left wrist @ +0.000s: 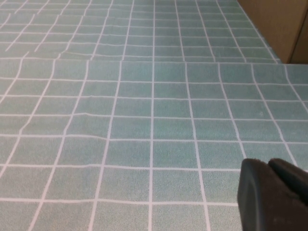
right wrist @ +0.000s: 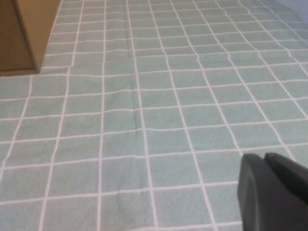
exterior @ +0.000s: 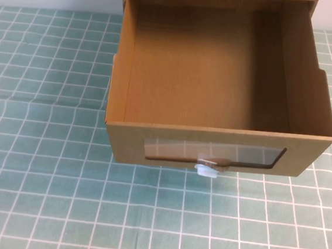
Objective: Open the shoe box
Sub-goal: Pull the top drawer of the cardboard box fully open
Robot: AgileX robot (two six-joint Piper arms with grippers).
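High view of shoe box standing open and empty at far middle of checked cloth.
Left gripper low over cloth off box's left, pressed together on nothing; right gripper off its right, likewise together and empty.

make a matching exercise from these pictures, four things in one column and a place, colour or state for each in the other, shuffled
1 shoe box
2 knob
3 left gripper
4 right gripper

a white, at the shoe box's front
b shut, above the cloth, right of the shoe box
c open, empty
d shut, above the cloth, left of the shoe box

Pairs: 1-c, 2-a, 3-d, 4-b
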